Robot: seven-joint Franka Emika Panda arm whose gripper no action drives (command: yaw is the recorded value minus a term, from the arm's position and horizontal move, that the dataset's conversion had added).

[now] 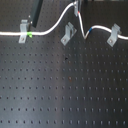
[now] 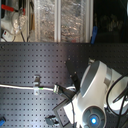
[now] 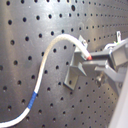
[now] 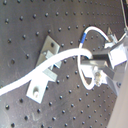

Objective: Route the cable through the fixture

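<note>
I have the gripper [image 1: 76,11] at twelve o'clock in the first exterior view, closed on the cable [image 1: 55,26] where it peaks above the middle clip [image 1: 67,35]. In the first wrist view the fingers [image 3: 102,56] pinch the cord beside a small red mark, and I judge the grip firm.

The cable lies across the far part of the black perforated tabletop [image 1: 60,85]. In the first exterior view it comes in at nine o'clock, passes the left clip [image 1: 23,31] with the green band [image 1: 31,34] just beside it, climbs to my gripper, drops into a sharp dip carrying the blue band [image 1: 87,34], then runs over the right clip [image 1: 114,34] toward three o'clock. Whether it truly sits inside the left and right clips I cannot tell at this resolution.

The step in hand, as I read it, is seating the raised span into the middle clip. In the second wrist view the cord crosses that clip [image 4: 47,62] and loops back near the fingers, so there is slack to manage. I would lower slowly, keeping the cord in line with the clip's slot, and hold light tension so the loop does not snag on the bracket edge. A hard pull risks dragging the cord out of the neighbouring clips.
</note>
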